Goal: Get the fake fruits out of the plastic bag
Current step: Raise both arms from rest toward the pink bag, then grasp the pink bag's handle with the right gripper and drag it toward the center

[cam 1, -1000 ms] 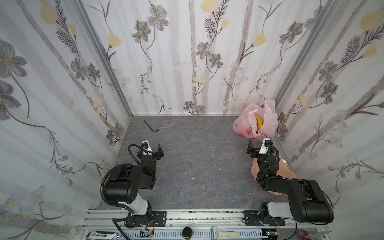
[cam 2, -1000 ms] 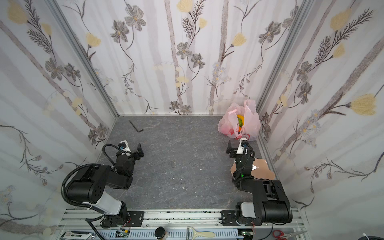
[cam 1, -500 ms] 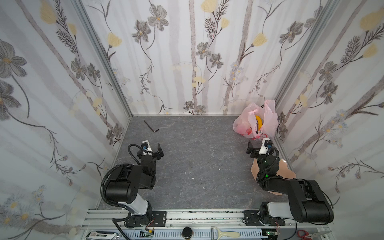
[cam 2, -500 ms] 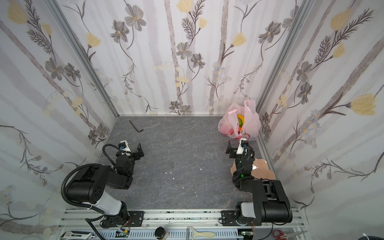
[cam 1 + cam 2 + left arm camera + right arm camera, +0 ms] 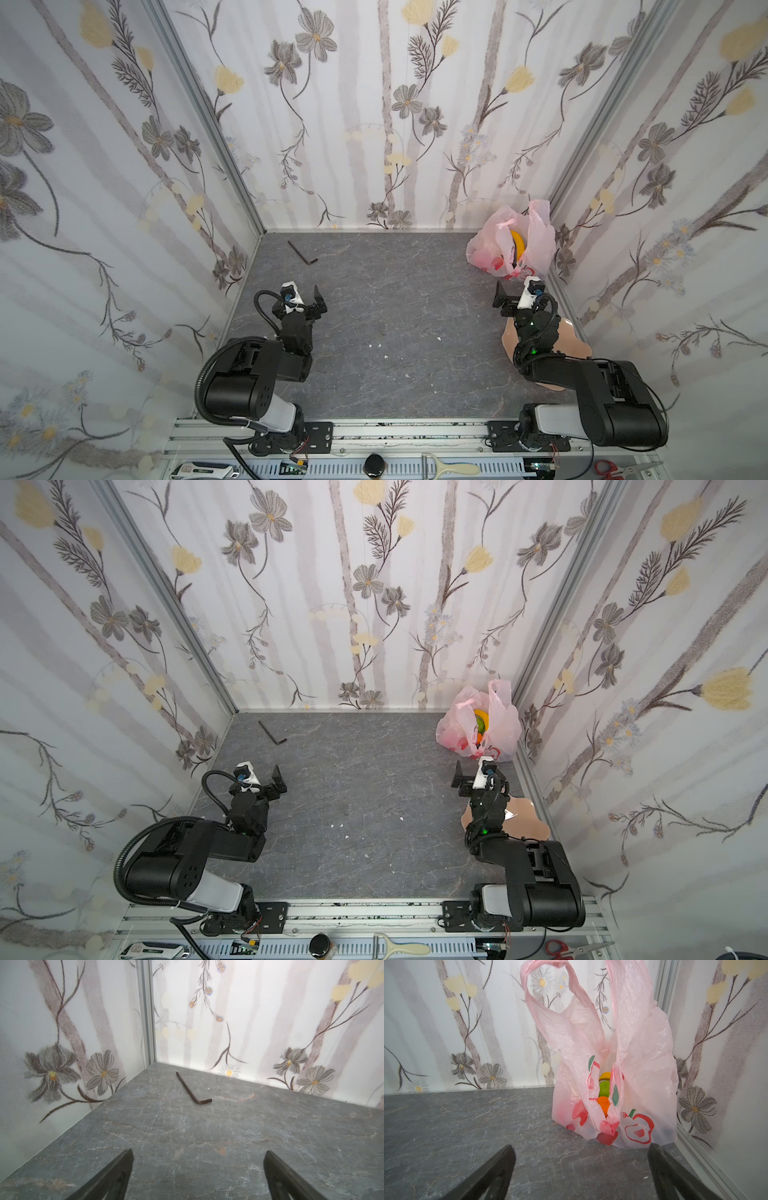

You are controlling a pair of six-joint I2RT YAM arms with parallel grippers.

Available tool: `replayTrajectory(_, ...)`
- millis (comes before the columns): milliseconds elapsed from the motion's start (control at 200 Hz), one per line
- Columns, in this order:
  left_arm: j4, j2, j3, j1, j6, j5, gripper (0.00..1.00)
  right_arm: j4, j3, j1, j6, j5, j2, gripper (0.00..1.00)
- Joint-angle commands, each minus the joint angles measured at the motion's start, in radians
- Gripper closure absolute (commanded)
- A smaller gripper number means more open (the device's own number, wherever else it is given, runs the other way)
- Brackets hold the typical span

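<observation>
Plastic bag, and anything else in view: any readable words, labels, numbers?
None readable.
The plastic bag bears only red and green fruit drawings, no words.
The grey device at the front edge in a top view is too small to tell any marking.

Grey tabletop (image 5: 395,291) bears plastic bag (image 5: 511,249), hex key (image 5: 302,253) (rusty), peach dish (image 5: 573,340)

plastic bag (image 5: 643,1064): pale pink, red-and-green prints | fake fruits (image 5: 604,1087): yellow, green, orange (seen through the bag's gap) | table (image 5: 207,1136): grey, veined like marble | hex key (image 5: 192,1093): rusty brown | dish (image 5: 530,818): peach | walls (image 5: 374,124): white, grey-and-yellow flowers
</observation>
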Motion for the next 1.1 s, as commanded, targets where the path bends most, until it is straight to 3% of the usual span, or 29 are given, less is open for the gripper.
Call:
replayTrajectory(0,-0.052,-0.12,0.003,-0.07,0.058,-0.195,0.0,-0.093,0.033,0.018,-0.045,-0.028,-0.079,0.0)
replayTrajectory(70,-0.226,-0.247,0.051,-0.095,0.003,-0.216,0.0,-0.234,0.072,0.039,-0.06,-0.023,-0.169,0.0)
replayTrajectory(145,-0.472,-0.357,0.139,-0.1,-0.098,-0.16,0.0,-0.336,0.104,0.053,-0.031,-0.053,-0.274,0.0)
replayTrajectory(235,-0.678,-0.425,0.23,-0.1,-0.169,-0.059,0.0,-0.463,0.16,0.077,0.035,-0.11,-0.399,0.0)
replayTrajectory(400,-0.995,-0.527,0.391,-0.1,-0.33,0.025,0.0,-0.766,0.348,0.107,0.179,-0.197,-0.549,0.0)
replayTrajectory(500,-1.231,-0.511,0.529,-0.092,-0.428,0.057,0.0,-0.921,0.428,0.104,0.311,-0.057,-0.6,0.0)
replayTrajectory(565,-1.358,-0.492,0.607,-0.067,-0.472,0.14,0.0,-1.001,0.46,0.084,0.427,0.042,-0.618,0.0)
replayTrajectory(689,-1.4,-0.535,0.603,-0.024,-0.511,0.32,0.0,-1.0,0.499,0.007,0.444,-0.074,-0.584,0.0)
replayTrajectory(814,-1.38,-0.644,0.536,-0.006,-0.523,0.253,0.0,-1.106,0.645,0.002,0.409,-0.062,-0.443,0.0)
replayTrajectory(1094,-1.38,-0.585,0.54,0.009,-0.401,0.481,0.0,-1.161,0.861,0.057,0.415,-0.001,-0.145,0.0)
